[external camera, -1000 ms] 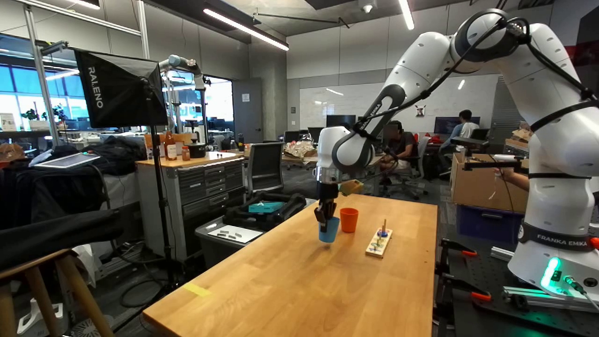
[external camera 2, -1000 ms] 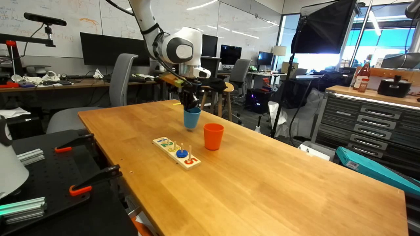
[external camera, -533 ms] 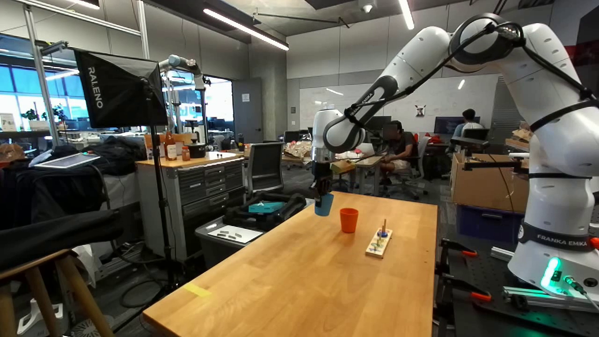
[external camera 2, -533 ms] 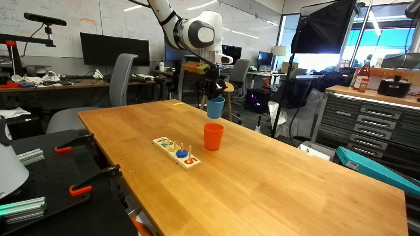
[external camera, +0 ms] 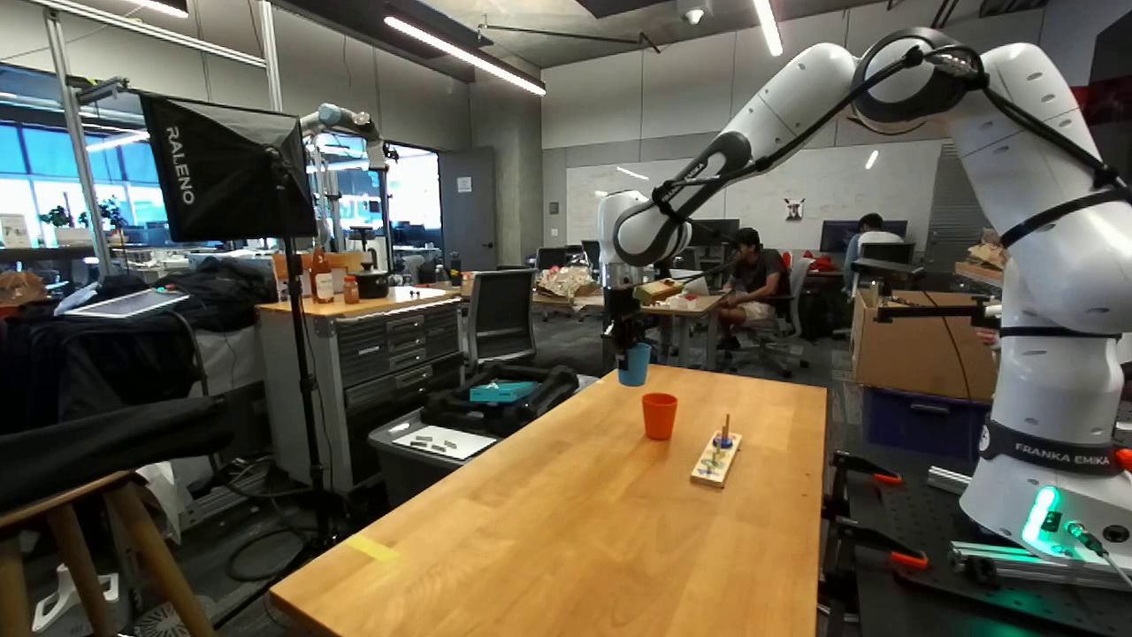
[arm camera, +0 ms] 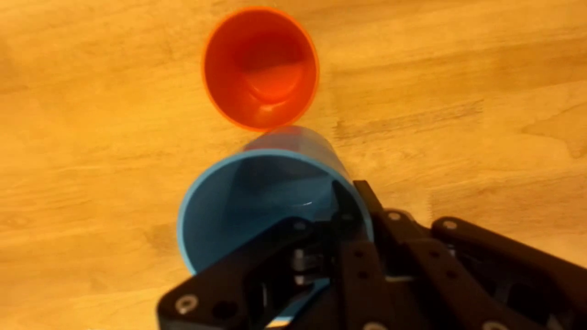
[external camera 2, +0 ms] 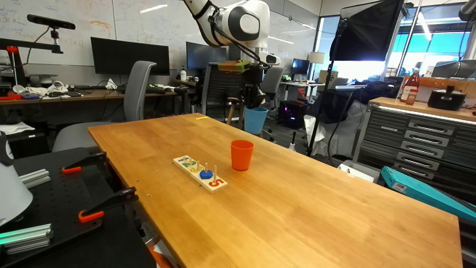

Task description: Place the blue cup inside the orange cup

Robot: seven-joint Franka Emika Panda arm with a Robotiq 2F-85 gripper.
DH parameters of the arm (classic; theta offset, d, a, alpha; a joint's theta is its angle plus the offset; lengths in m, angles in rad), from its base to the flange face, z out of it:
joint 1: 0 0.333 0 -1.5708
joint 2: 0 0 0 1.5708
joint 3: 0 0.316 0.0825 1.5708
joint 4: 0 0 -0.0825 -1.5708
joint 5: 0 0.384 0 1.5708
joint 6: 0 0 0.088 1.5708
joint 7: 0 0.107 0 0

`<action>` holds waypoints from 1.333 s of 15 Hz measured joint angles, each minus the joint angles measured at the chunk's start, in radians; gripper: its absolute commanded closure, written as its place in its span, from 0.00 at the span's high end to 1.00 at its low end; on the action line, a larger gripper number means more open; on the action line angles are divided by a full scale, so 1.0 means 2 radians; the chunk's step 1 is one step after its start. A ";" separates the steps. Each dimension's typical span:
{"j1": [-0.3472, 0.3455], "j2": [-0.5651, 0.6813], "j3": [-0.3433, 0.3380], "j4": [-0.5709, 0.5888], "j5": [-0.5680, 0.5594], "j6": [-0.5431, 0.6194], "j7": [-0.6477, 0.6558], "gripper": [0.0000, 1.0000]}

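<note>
Though near orange cup point(external camera 2: 241, 155), pegboard point(external camera 2: 198, 175) apart.

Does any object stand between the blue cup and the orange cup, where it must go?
Nothing visible does. In the wrist view, the blue cup appears right next to the uncovered mouth of the orange cup. The peg board lies off that line.

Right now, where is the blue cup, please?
The blue cup hangs from the jaws; in an exterior view it appears higher than the orange cup and slightly to its right, while in the wrist picture it shows just below that cup.
</note>
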 measured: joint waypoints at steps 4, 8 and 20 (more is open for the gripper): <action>-0.005 -0.002 -0.002 -0.004 -0.010 -0.040 0.003 0.01; -0.009 -0.002 -0.002 -0.013 -0.010 -0.044 0.003 0.01; -0.010 -0.002 -0.001 -0.041 -0.010 -0.037 0.003 0.67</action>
